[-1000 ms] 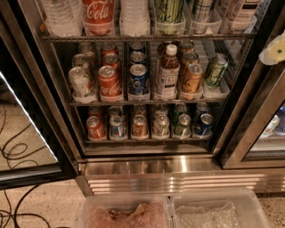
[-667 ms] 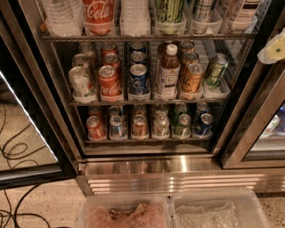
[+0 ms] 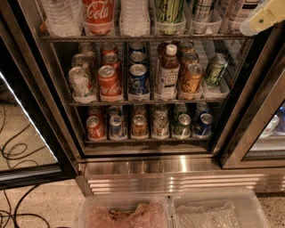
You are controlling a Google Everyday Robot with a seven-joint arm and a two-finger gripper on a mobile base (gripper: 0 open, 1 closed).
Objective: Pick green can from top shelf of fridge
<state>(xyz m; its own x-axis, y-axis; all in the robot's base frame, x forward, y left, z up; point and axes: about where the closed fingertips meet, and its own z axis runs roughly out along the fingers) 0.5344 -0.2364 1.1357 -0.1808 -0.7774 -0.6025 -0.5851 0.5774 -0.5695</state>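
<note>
Claw point(image 3: 262, 18) rose, now top R; green can point(image 3: 168, 11) well L.

The fridge point(image 3: 178, 177) has a ribbed, glossy steel base; the tool point(image 3: 262, 18) at top right looks matt plastic.

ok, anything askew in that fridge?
The green can at the right end of the middle visible shelf stands upright, like its neighbours. No spills seen in the fridge. The tool is at the upper right edge, level with the uppermost visible shelf.
</note>
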